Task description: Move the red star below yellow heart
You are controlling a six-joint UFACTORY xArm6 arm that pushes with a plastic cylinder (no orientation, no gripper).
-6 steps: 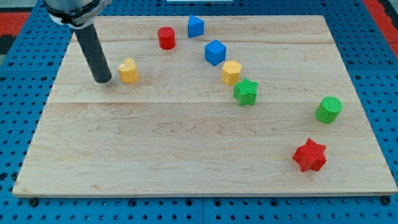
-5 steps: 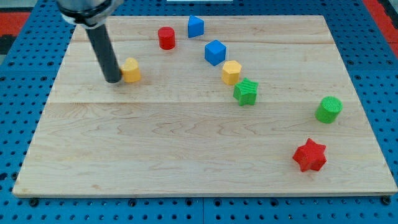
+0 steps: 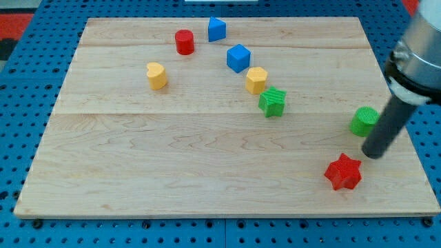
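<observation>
The red star point(image 3: 343, 172) lies near the board's bottom right. The yellow heart point(image 3: 157, 75) sits at the upper left of the board. My tip point(image 3: 373, 154) is at the view's right, just up and right of the red star and apart from it. The rod partly covers the green cylinder point(image 3: 362, 121), which stands just above the tip.
A red cylinder point(image 3: 184, 42) and a blue block point(image 3: 217, 29) stand near the top edge. A blue cube point(image 3: 238, 58), a yellow hexagon block point(image 3: 256, 80) and a green star point(image 3: 273, 102) run diagonally through the middle. The wooden board point(image 3: 172, 165) sits on a blue pegboard.
My tip has moved from beside the yellow heart at the upper left across to the right side, near the red star. The yellow heart has shifted slightly to the right.
</observation>
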